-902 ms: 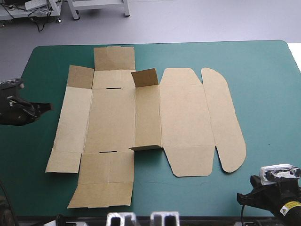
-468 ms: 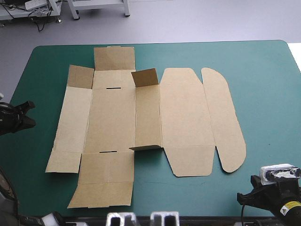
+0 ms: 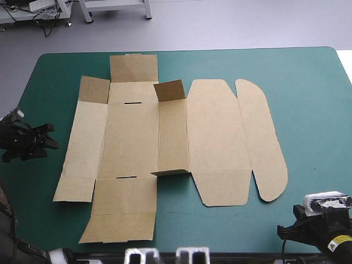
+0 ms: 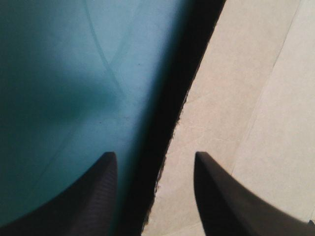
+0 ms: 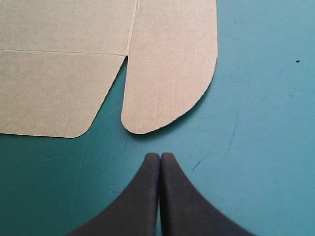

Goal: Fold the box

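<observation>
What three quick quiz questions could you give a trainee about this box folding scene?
1. True or false: the right gripper is shut.
2. The brown box is: A lying mostly flat; B a finished tray; C held in the air.
3. Fill in: the left gripper, beside the box's left edge, is ____.
Key: 1 true; 2 A; 3 open.

High view above whole table (image 3: 313,99), wrist views near box (image 5: 64,59) edges
</observation>
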{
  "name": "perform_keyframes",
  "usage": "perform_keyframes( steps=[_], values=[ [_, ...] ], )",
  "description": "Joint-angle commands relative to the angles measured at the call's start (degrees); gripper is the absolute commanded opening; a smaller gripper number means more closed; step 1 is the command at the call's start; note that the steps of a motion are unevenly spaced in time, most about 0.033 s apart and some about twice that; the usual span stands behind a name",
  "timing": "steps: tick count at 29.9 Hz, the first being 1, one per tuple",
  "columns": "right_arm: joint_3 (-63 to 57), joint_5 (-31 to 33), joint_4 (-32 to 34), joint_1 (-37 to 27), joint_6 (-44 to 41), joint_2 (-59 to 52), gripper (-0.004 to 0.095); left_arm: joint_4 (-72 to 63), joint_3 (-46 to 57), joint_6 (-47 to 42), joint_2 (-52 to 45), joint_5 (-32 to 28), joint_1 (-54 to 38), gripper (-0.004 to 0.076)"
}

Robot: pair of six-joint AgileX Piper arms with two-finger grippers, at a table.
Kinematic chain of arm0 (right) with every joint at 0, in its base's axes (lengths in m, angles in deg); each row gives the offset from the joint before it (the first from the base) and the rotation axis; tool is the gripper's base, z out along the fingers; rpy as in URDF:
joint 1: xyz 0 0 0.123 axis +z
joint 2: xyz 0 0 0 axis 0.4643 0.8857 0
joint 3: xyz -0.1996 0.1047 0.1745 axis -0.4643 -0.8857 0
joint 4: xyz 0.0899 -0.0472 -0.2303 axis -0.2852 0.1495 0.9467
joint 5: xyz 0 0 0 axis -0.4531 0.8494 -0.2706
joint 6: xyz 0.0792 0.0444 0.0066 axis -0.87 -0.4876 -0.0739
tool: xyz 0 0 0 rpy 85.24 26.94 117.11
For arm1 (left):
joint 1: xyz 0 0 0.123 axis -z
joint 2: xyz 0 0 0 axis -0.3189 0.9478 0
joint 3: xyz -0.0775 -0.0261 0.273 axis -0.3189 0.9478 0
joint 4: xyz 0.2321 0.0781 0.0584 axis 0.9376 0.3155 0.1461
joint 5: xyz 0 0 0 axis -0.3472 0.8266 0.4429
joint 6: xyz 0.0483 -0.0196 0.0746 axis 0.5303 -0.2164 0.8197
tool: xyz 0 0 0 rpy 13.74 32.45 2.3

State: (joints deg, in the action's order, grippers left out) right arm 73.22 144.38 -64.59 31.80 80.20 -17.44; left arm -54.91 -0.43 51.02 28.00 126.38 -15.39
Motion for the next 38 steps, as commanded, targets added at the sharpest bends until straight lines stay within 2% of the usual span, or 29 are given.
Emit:
perform_keyframes(
  steps=[1,24,26,28,33,34,38],
  values=[
    [1.6,-3.0,-0.1,0.2,-0.1,0.8,-0.0017,-2.3,-1.5,0.2,0.2,4.5,1.8,0.0413],
    [1.6,-3.0,0.0,0.2,-0.1,0.8,-0.0017,-3.8,0.0,2.7,10.9,3.7,17.8,0.0398],
    [1.6,-3.0,0.0,0.2,-0.1,0.8,-0.0018,-4.5,0.0,2.7,11.2,3.7,17.9,0.0357],
    [1.6,-3.0,0.0,0.2,-0.1,0.8,-0.0017,-6.3,0.0,2.7,11.2,3.9,17.8,0.0273],
    [1.6,-3.0,0.0,0.2,-0.1,0.8,-0.0017,-14.0,0.0,6.0,11.3,4.7,17.8,0.0019],
    [1.6,-3.0,0.0,0.2,-0.1,0.8,-0.0017,-15.3,0.0,6.2,11.3,4.7,17.8,-0.0004],
    [1.6,-3.0,0.0,0.2,-0.1,0.8,-0.0017,-22.3,0.0,10.6,11.3,4.7,17.8,-0.0007]
  ],
)
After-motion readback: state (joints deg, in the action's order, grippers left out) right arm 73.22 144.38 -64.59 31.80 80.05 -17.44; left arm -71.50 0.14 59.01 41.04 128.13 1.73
